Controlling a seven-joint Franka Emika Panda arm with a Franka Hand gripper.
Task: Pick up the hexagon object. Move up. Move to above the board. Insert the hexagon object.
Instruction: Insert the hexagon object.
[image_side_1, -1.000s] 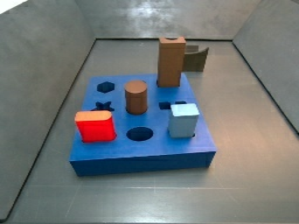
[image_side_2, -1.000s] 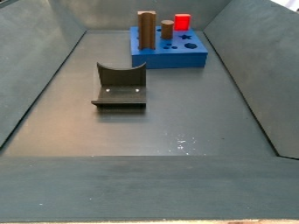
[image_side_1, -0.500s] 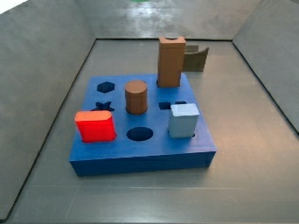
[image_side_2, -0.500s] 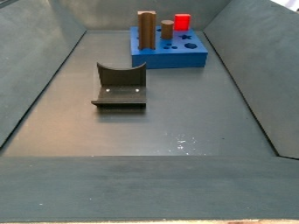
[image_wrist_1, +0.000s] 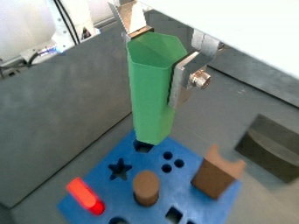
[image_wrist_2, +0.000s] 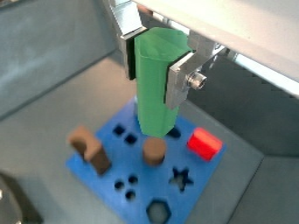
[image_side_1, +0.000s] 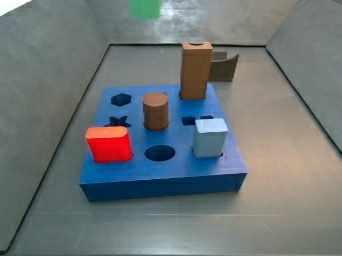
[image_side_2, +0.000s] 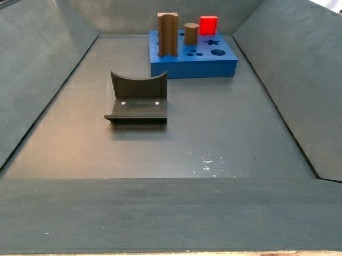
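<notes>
your claw (image_wrist_1: 158, 66) grips the hexagon object (image_wrist_1: 152, 92) between its silver fingers (image_wrist_1: 187, 74), long axis vertical, lower end pointing down. the board (image_wrist_1: 187, 179) lies directly below, well apart; judged, the hexagon hole (image_side_1: 122, 99) still needs aligning before descent.

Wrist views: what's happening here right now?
The gripper has its jaws shut on the green peg, held upright high above the blue board. The peg's lower end hangs over the board, not yet in any hole. A brown cylinder, a brown block and a red piece already stand on the board.
</notes>
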